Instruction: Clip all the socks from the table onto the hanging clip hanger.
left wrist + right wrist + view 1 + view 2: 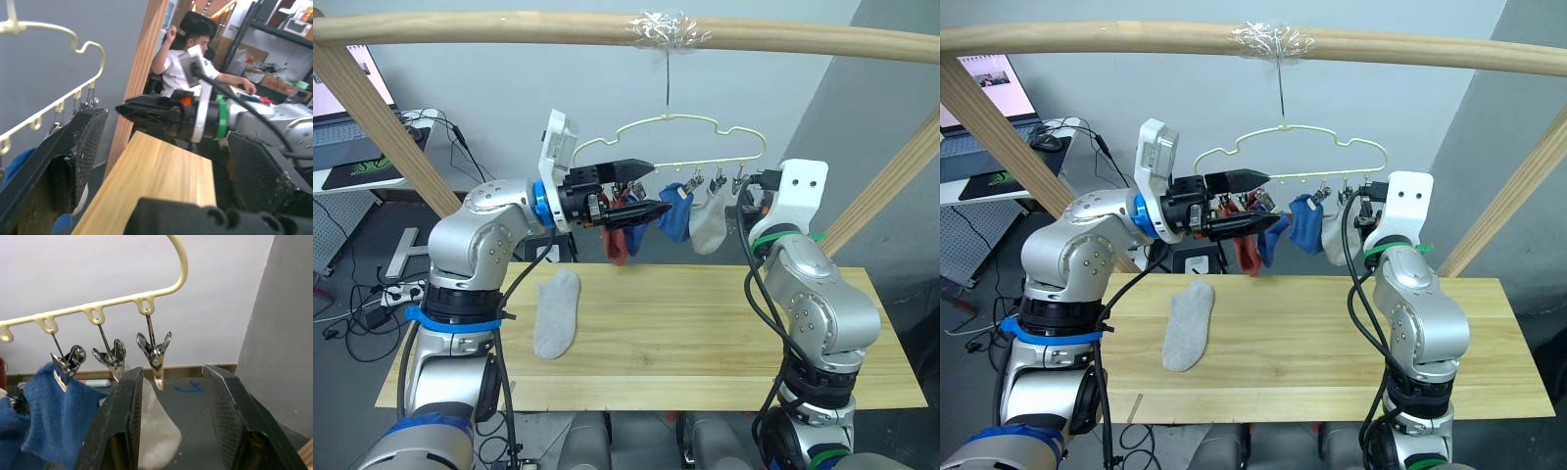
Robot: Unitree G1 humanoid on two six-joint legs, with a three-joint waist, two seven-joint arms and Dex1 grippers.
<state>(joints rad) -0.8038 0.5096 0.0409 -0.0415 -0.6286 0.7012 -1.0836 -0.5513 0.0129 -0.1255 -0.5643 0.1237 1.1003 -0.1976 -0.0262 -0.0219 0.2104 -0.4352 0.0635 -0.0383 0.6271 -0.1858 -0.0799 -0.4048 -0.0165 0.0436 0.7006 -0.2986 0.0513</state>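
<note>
The clip hanger (705, 147) hangs by its hook from the wooden pole (607, 29) above the table (705, 333). Below the hanger's bar, a red sock (615, 245), two blue socks (674, 213) and a grey sock (709, 223) fill the middle of the row. The clip (154, 351) at the hanger's right end hangs bare, with open air under it and the right gripper (173, 423) spread just below. The left gripper (641, 188) stands parted against the hanger's left end, blocking that side. Under the hanger the tabletop is bare wood, apart from 1 grey sock (556, 313) lying toward its left. Slanted poles (372, 117) flank the hanger on both sides.
</note>
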